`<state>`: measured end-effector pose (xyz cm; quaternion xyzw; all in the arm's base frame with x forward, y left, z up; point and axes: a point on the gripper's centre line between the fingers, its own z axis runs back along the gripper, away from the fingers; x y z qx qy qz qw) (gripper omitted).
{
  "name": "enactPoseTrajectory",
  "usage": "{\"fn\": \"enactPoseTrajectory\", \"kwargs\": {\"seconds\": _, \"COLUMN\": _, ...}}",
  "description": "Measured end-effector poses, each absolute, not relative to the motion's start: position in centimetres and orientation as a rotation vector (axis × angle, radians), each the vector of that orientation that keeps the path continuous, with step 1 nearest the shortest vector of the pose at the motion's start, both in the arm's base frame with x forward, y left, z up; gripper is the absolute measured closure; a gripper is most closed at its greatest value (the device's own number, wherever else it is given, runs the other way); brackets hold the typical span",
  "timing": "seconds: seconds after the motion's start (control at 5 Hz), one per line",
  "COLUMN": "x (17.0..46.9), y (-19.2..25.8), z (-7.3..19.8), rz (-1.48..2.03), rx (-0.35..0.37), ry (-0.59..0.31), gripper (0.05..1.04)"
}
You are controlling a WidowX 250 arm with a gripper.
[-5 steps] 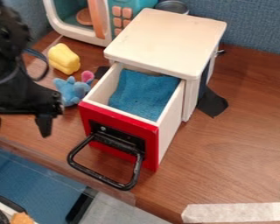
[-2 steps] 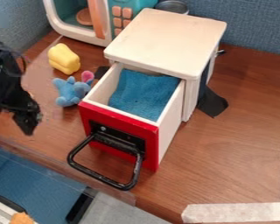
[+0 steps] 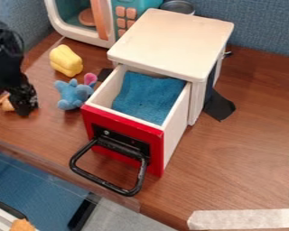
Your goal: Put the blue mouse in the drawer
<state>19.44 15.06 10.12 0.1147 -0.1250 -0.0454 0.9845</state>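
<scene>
Left of the open drawer, the blue mouse sits apart from the gripper

Over at the left side of the table (image 3: 249, 135), the black gripper (image 3: 25, 99) hangs down, and the blue mouse (image 3: 68, 94) is to its right, a bit farther from me. Some table shows between the two, so they look apart to me, with the mouse well short of being held. Is the gripper spread or pressed together? I honestly can't tell from where I'm standing. Just behind it, partly hidden, pokes out a small tan thing (image 3: 6, 104), and I can't make out what it is.

The mouse lies on the table right beside the left wall of the drawer (image 3: 156, 144), its pink ear (image 3: 90, 79) on the far side. Whether it touches that wall, I couldn't say. The drawer stands pulled out toward the near side, red front, with a black handle (image 3: 99, 181) jutting out low. A blue cloth (image 3: 148, 97) lines its bottom.

On the far side of the mouse, a little to the left, is a yellow toy (image 3: 66, 60). The white cabinet (image 3: 174, 40) that the drawer slides out of has a toy microwave (image 3: 137, 4) at its far left and a metal tin (image 3: 177, 6) behind it. Black tape (image 3: 219, 106) shows by its right side, and pale tape (image 3: 249, 219) runs along the near right of the table.
</scene>
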Motion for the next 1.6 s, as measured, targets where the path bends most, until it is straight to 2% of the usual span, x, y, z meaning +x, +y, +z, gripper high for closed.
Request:
{"fn": "enactPoseTrajectory", "kwargs": {"seconds": 0.4, "x": 23.6, "y": 15.8, "z": 10.6, "rz": -0.462, "rx": 0.261, "ry": -0.244, "gripper": 0.084}}
{"fn": "enactPoseTrajectory", "kwargs": {"seconds": 0.6, "x": 25.0, "y": 16.0, "z": 9.9, "rz": -0.646, "rx": 0.25, "ry": -0.215, "gripper": 0.084}}
{"fn": "enactPoseTrajectory", "kwargs": {"seconds": 0.8, "x": 26.8, "y": 16.1, "z": 8.7, "rz": -0.777, "rx": 0.261, "ry": -0.135, "gripper": 0.084}}
{"fn": "enactPoseTrajectory", "kwargs": {"seconds": 1.0, "x": 27.7, "y": 16.8, "z": 7.5, "rz": -0.776, "rx": 0.274, "ry": -0.09, "gripper": 0.084}}
{"fn": "enactPoseTrajectory", "kwargs": {"seconds": 1.6, "x": 29.5, "y": 16.5, "z": 5.0, "rz": -0.783, "rx": 0.235, "ry": -0.029, "gripper": 0.084}}
